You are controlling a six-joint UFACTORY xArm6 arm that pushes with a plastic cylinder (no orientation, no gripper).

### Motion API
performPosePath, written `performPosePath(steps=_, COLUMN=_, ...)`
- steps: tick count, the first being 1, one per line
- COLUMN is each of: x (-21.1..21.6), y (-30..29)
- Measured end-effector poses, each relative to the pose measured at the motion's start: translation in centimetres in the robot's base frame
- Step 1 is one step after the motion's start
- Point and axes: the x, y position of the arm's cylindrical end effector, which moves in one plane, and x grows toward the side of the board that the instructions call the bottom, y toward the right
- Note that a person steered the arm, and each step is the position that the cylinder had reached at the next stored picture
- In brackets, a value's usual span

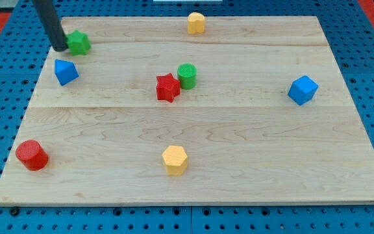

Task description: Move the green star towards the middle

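Note:
The green star (79, 42) lies near the board's top left corner. My tip (59, 47) is at the star's left side, touching or almost touching it; the dark rod rises from there to the view's top left. A green cylinder (187, 75) and a red star (167, 88) sit together near the board's middle, to the right of and below the green star.
A blue block (65, 71) lies just below the green star. A yellow block (196, 23) is at the top edge, a blue cube (302, 90) at the right, a red cylinder (32, 155) at bottom left, a yellow hexagonal block (174, 159) at bottom centre. The wooden board (252, 143) lies on a blue pegboard.

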Motion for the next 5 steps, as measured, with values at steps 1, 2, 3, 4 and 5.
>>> performPosePath(steps=1, x=-0.1, y=0.8)
performPosePath(steps=2, x=-2.2, y=-3.5)
performPosePath(steps=3, x=-3.3, y=0.4)
performPosePath(steps=4, x=-2.6, y=7.6)
performPosePath(steps=5, x=-3.6, y=8.6)
